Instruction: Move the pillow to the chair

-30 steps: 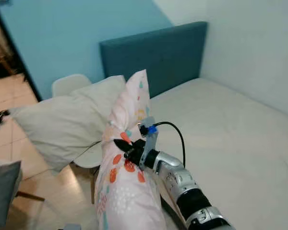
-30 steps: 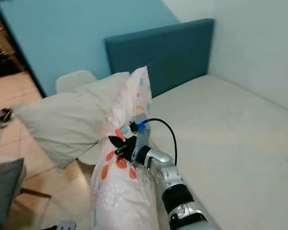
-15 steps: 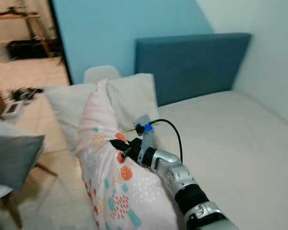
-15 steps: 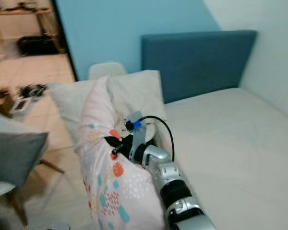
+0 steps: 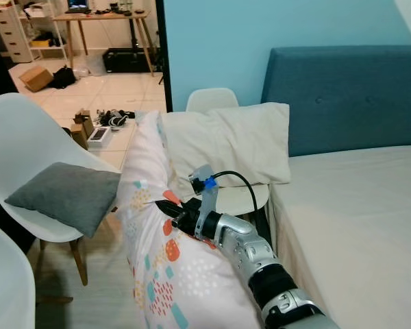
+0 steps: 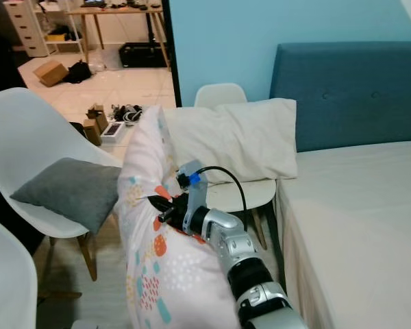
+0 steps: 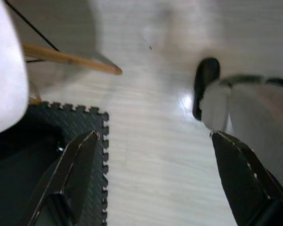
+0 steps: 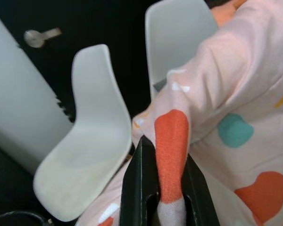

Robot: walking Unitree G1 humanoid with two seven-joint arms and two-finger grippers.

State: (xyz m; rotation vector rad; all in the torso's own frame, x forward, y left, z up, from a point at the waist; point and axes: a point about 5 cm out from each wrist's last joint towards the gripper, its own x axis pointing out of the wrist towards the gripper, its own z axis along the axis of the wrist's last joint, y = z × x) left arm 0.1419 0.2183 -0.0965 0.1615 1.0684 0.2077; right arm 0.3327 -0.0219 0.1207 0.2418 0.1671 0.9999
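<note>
A: Item one, the pillow (image 5: pixel 161 253)?

B: Pink cotton-look cover printed with orange, teal and yellow spots. Long, plump, soft. It hangs from the right gripper (image 5: pixel 172 212) in front of the robot, above the floor, between the bed (image 5: pixel 356 212) and the white shell chair (image 5: pixel 27 144). Judged light and floppy; it will sag and swing, not slip.

A: Hold?

B: The right gripper's fingers (image 8: pixel 141 188) are pinched closed on a fold of the cover, an orange patch squeezed between them. A gathered fold is the sensible purchase; the filling gives too much to clamp whole.

A: Left gripper (image 7: pixel 153 179)?

B: Idle, hanging low over pale floor (image 7: pixel 151 141) and a dark foam mat (image 7: pixel 47 141); fingers spread wide, holding nothing.

A: Item two, seating.

B: White moulded shell chair on wooden legs, smooth and hard, with a grey cushion (image 5: pixel 65 195) already on the seat. A second white chair (image 5: pixel 212 99) stands against the blue wall beside the bed, carrying a cream pillow (image 5: pixel 226 144), matte and slightly creased.

A: Item three?

B: Bed with pale sheet and padded teal headboard (image 5: pixel 342 96), buttoned fabric.

A: Risk?

B: Likely the trailing lower end dragging or catching a chair edge.
</note>
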